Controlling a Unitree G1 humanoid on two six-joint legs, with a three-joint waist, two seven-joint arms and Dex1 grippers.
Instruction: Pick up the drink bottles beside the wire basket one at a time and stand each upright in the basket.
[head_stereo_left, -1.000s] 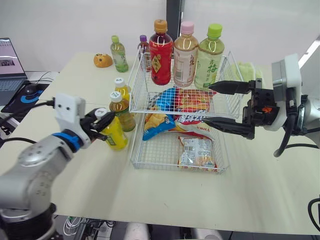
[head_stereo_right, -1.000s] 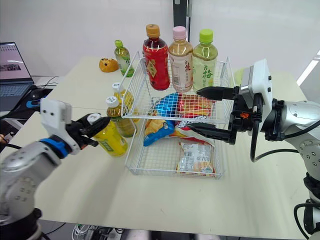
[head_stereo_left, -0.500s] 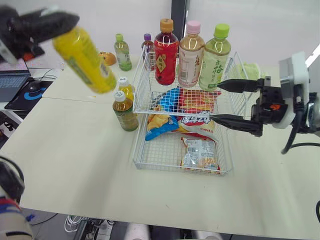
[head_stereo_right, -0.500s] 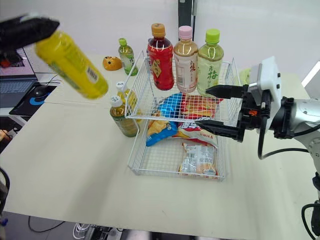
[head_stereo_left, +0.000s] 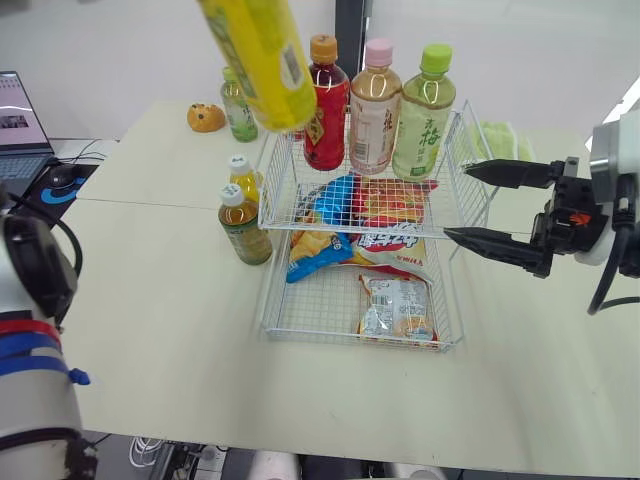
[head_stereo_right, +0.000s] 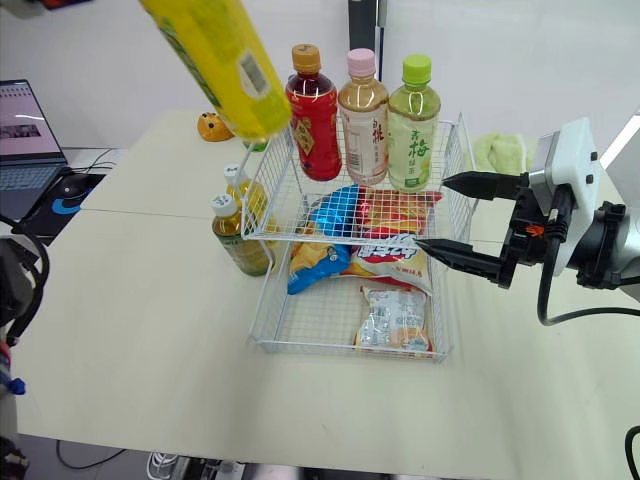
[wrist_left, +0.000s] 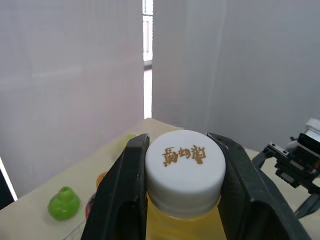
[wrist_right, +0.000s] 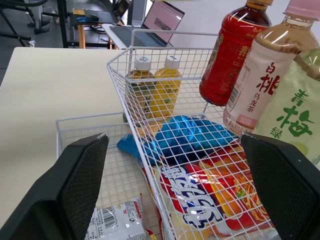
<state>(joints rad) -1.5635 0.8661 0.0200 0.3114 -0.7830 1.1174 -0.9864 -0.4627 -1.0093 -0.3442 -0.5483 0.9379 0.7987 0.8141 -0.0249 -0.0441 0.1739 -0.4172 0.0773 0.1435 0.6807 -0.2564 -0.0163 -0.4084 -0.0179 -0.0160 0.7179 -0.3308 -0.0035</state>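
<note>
At the upper middle of the left eye view, a yellow bottle (head_stereo_left: 258, 60) hangs in the air, tilted, with its base lowest and its cap end running out past the top edge of the frame. Its lower end overlaps the red bottle (head_stereo_left: 322, 100) in the picture; whether it is right over the wire basket (head_stereo_left: 350, 222) cannot be told. The left wrist view shows the left gripper (wrist_left: 179, 144) clenched on this bottle, one black finger on each side of the white cap.

On the right of the frame, the right gripper (head_stereo_left: 462, 203) is held level beside the basket's right wall, with its fingers spread wide and nothing between them. They point toward the basket from just outside the wire.

At the centre of the frame, the basket sits on the pale table (head_stereo_left: 150, 300). The red bottle, a peach bottle (head_stereo_left: 371, 105) with a pink cap and a green bottle (head_stereo_left: 420, 110) stand upright in a row along its rear. A blue snack bag (head_stereo_left: 330, 200) and a red snack bag (head_stereo_left: 390, 200) lie in front of them, and a small clear packet (head_stereo_left: 395, 305) lies on the lower front level.

Just left of the basket, two amber bottles (head_stereo_left: 242, 225) stand upright on the table, close together. Farther back on the left are a small green bottle (head_stereo_left: 235, 110) and an orange toy (head_stereo_left: 206, 118). A laptop (head_stereo_left: 20, 130) sits at the left edge.
</note>
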